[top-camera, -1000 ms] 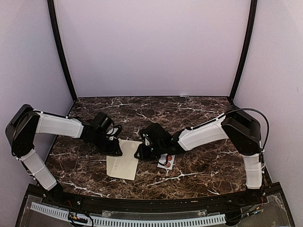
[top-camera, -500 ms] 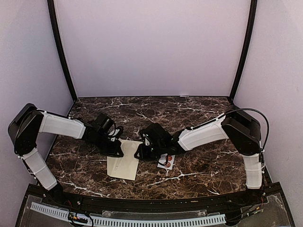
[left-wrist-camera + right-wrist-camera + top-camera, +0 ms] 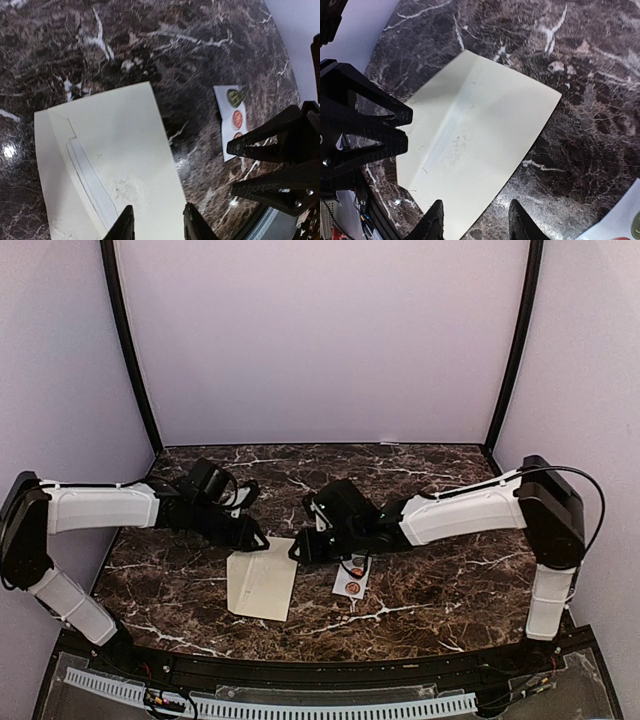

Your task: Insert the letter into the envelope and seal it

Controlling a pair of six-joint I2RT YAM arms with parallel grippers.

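The envelope lay flat on the counter between your two arms, its far edge just under both sets of fingers. No loose letter showed in any view, so I judged it already inside. The stepped pale bands along one edge in the left wrist view could have been the flap or a sheet peeking out; I could not tell which.

The left gripper hung above the paper with its jaws parted and nothing between them. The right gripper was the same: jaws apart, empty, clear of the sheet.

The step in hand looked like the sealing, and here is how you should have gone about it:

- Come down with one arm first and pin the envelope near a corner, since paper on polished stone would likely slide.
- Run the other arm's closed fingertips along the crease that crossed the envelope in the right wrist view, pressing flat rather than pinching.
- Keep the arms from converging on one spot, because their tips were already near each other.

The sticker strip sat just beside the envelope on the right arm's side. If a dot was meant to hold the flap, the right arm was the one to fetch it.
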